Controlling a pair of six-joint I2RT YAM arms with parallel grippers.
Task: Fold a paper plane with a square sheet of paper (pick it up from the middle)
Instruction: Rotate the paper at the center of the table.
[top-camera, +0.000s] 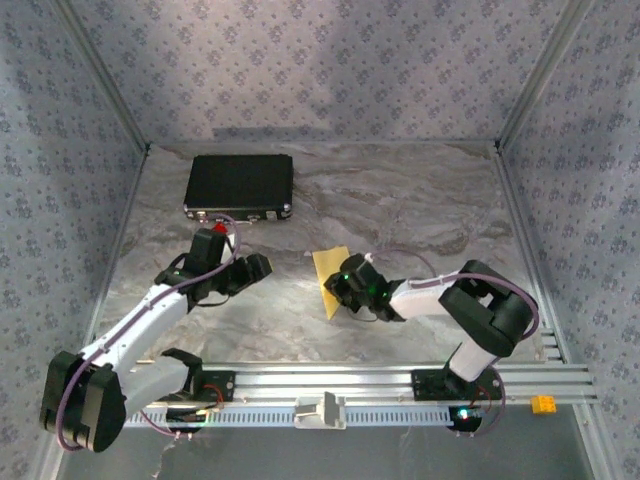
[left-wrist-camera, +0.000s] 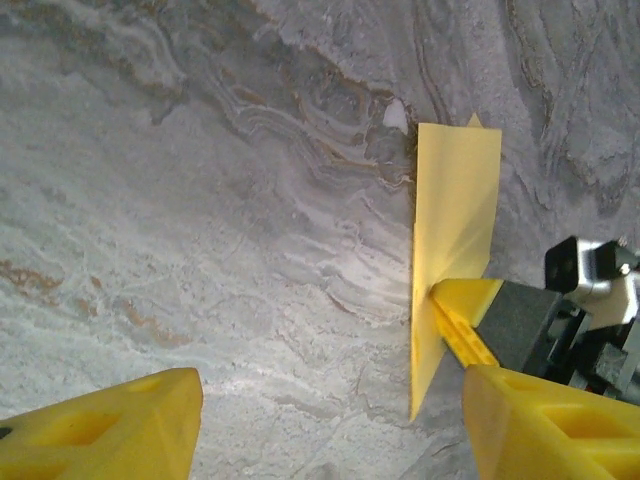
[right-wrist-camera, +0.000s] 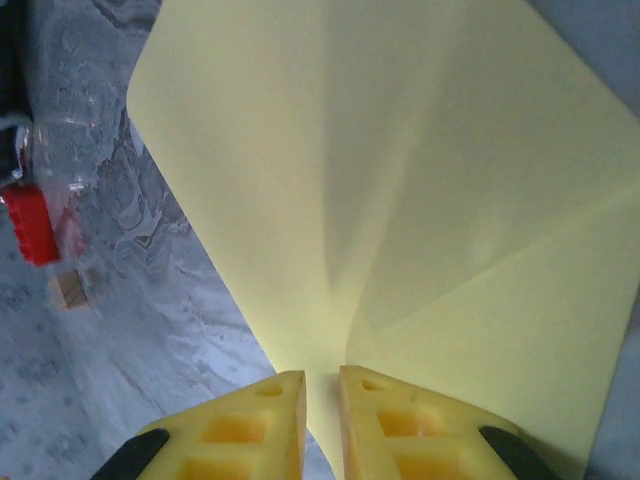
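My right gripper is shut on the square sheet of paper, a pale-yellow sheet held up on edge off the marble table. In the right wrist view the sheet fans out from between the two pinching fingertips, bent along a soft crease. My left gripper is to the left of the sheet, open, with nothing between its fingers. In the left wrist view its gripper frames bare table, and the sheet stands at the right with a right fingertip on it. The paper plane is out of view.
A black rectangular case lies at the back left. A small red brick sits just in front of it, with a tan block beside it. The metal rail at the near edge carries an orange block.
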